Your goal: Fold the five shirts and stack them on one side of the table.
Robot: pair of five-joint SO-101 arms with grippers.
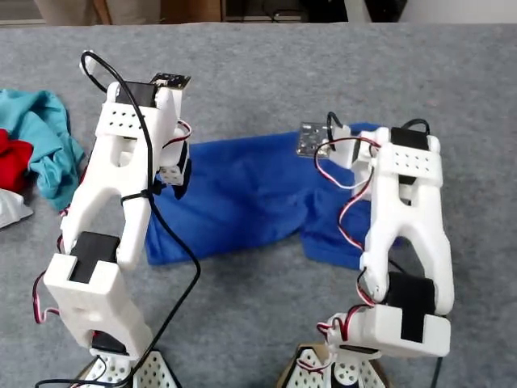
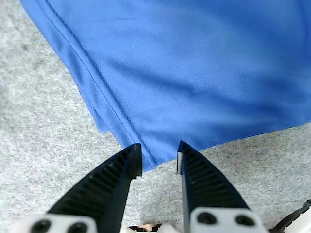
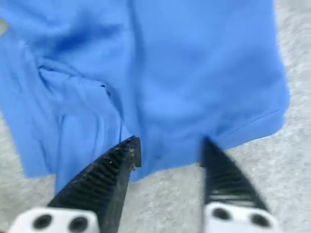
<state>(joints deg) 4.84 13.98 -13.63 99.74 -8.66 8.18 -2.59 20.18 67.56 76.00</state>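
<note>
A blue shirt (image 1: pixel 250 194) lies spread across the middle of the grey table. The left arm stands over its left edge, and my left gripper (image 2: pixel 156 162) hangs open just above the shirt's hemmed corner (image 2: pixel 146 145). The right arm stands over the shirt's right part. My right gripper (image 3: pixel 170 148) is open above the blue shirt (image 3: pixel 194 73), its black fingers (image 3: pixel 104 177) straddling the edge of the cloth near a folded sleeve. Nothing is held between either pair of fingers.
At the table's left edge lies a heap of other shirts: a teal one (image 1: pixel 44 137), a red one (image 1: pixel 12 153) and a white one (image 1: pixel 12 206). Grey table surface (image 1: pixel 266 73) stretches behind the blue shirt and to the right.
</note>
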